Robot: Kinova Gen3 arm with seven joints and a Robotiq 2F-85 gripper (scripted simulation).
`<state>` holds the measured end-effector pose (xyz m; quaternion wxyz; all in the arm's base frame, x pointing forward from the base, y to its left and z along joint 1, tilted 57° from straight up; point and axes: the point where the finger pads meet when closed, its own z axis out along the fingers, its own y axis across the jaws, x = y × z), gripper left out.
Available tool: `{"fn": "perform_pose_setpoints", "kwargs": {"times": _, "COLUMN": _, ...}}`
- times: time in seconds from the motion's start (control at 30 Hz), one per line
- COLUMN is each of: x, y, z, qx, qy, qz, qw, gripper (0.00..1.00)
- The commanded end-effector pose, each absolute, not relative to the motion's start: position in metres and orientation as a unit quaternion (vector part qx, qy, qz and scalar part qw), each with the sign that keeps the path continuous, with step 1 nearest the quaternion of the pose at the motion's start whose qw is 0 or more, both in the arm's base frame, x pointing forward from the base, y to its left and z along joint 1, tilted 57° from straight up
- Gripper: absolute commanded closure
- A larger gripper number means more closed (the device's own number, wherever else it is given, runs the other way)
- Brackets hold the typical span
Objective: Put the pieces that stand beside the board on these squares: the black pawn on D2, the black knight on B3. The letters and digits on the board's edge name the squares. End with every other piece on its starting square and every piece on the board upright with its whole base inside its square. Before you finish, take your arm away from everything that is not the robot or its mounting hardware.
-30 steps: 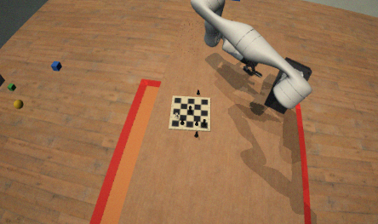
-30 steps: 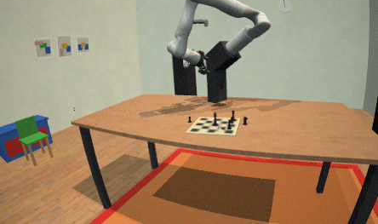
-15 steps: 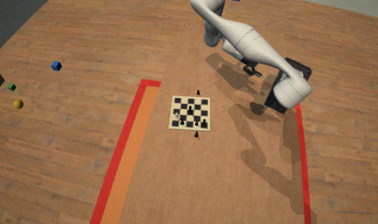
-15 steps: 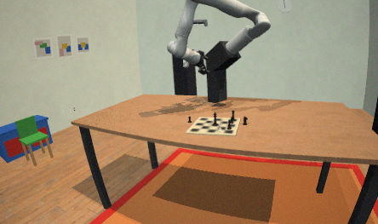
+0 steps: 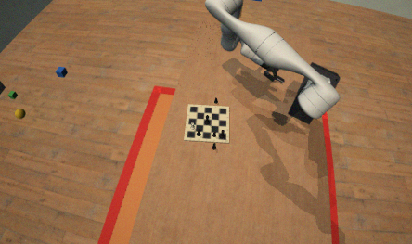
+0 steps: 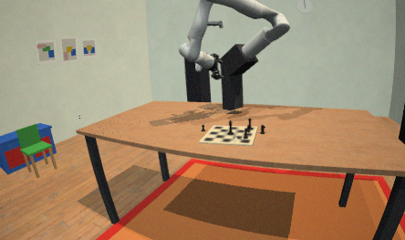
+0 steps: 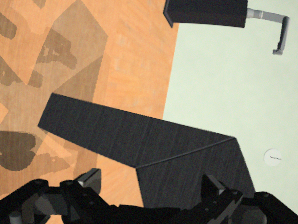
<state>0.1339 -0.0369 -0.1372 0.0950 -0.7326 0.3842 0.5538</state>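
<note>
The chessboard [image 5: 204,140] [image 6: 228,143] lies flat on the table. The black pawn [image 5: 216,100] [image 6: 202,128] stands just off one side of it, at the top in the top view. The black knight [image 5: 213,147] [image 6: 263,130] stands off the opposite side. On the board are a tall black piece [image 5: 207,120] [image 6: 230,128], a pale piece [image 5: 192,125] and several more black pieces near the lower edge in the top view. Their square labels are too small to read. My gripper [image 5: 275,76] [image 6: 218,68] [image 7: 151,183] is open and empty, high above the table, well away from board and pieces.
The arm's black pedestal [image 6: 233,93] [image 7: 95,125] stands at the table's back edge, close to the gripper. The wooden table [image 6: 315,141] carries the arm's shadows. A blue cube [image 5: 61,71], a green cube [image 5: 13,95] and a yellow ball [image 5: 19,113] lie far off to the left.
</note>
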Motion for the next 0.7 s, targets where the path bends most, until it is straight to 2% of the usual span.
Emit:
{"fn": "perform_pose_setpoints", "kwargs": {"times": 0.0, "x": 0.138, "y": -0.041, "z": -0.135, "qx": -0.734, "qy": 0.391, "qz": 0.549, "qw": 0.085, "gripper": 0.0}}
{"fn": "perform_pose_setpoints", "kwargs": {"times": 0.27, "x": 0.146, "y": -0.048, "z": -0.132, "qx": -0.728, "qy": 0.418, "qz": 0.541, "qw": 0.054, "gripper": 0.0}}
{"fn": "perform_pose_setpoints", "kwargs": {"times": 0.67, "x": 0.173, "y": -0.067, "z": -0.118, "qx": -0.704, "qy": 0.5, "qz": 0.503, "qw": -0.032, "gripper": 0.0}}
